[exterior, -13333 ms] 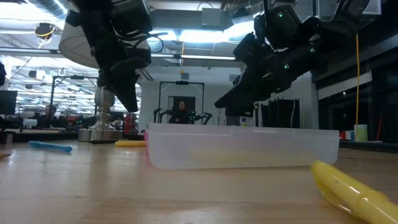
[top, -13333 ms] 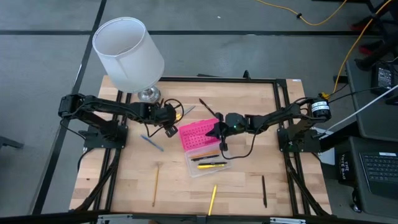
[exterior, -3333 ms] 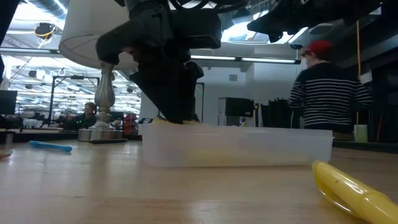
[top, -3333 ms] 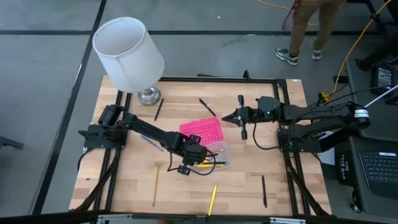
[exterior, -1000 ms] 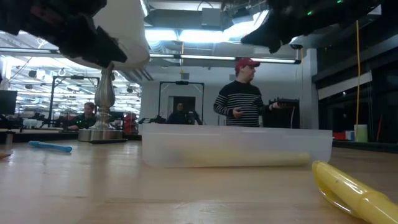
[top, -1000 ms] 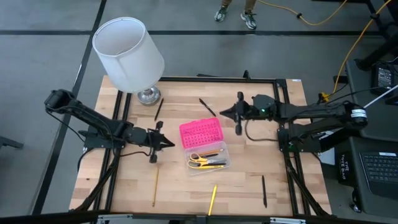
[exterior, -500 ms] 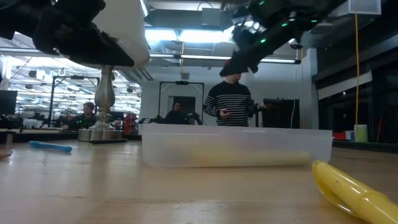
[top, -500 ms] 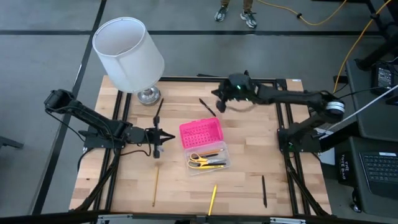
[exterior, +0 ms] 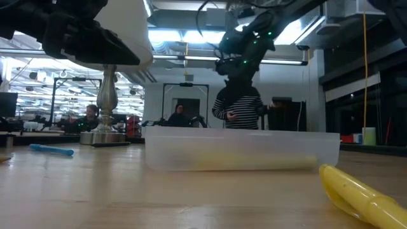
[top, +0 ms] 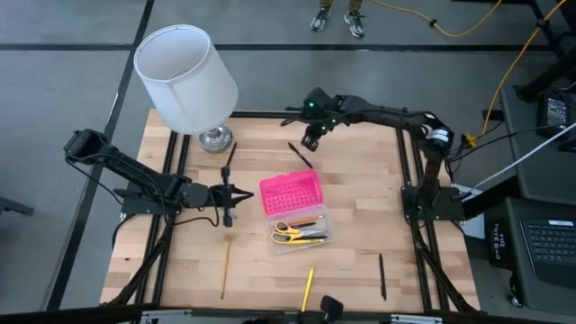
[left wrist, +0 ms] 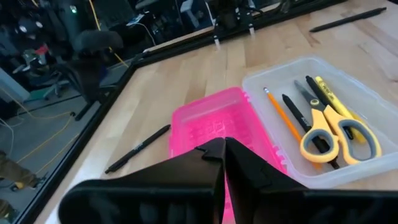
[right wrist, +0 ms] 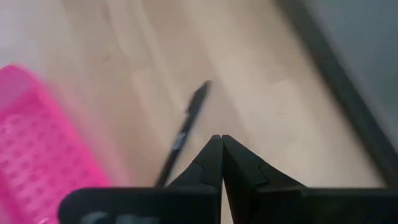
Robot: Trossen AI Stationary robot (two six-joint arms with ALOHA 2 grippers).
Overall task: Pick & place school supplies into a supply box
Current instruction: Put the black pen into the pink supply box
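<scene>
The supply box lies mid-table: its pink lid (top: 291,193) and, next to it, the clear base (top: 306,236) holding yellow-handled scissors (left wrist: 339,134), an orange pencil (left wrist: 281,114) and dark pens. My left gripper (top: 236,196) is shut and hovers left of the lid, holding nothing. My right gripper (top: 310,144), also shut and holding nothing, hangs over the far part of the table just above a black pen (top: 300,155) that lies flat on the wood. The right wrist view shows that pen (right wrist: 185,127) just ahead of the gripper's fingertips.
A white-shaded lamp (top: 186,76) stands at the far left corner, with a black pen (top: 229,159) by its base. A yellow pencil (top: 224,268), a yellow pen (top: 308,288) and a black pen (top: 382,276) lie near the front edge. A person (exterior: 240,108) stands beyond the table.
My right gripper has swung from over the box toward the table's far edge, ending above the black pen; it has stayed shut. The person behind the table has walked a little across the room.
</scene>
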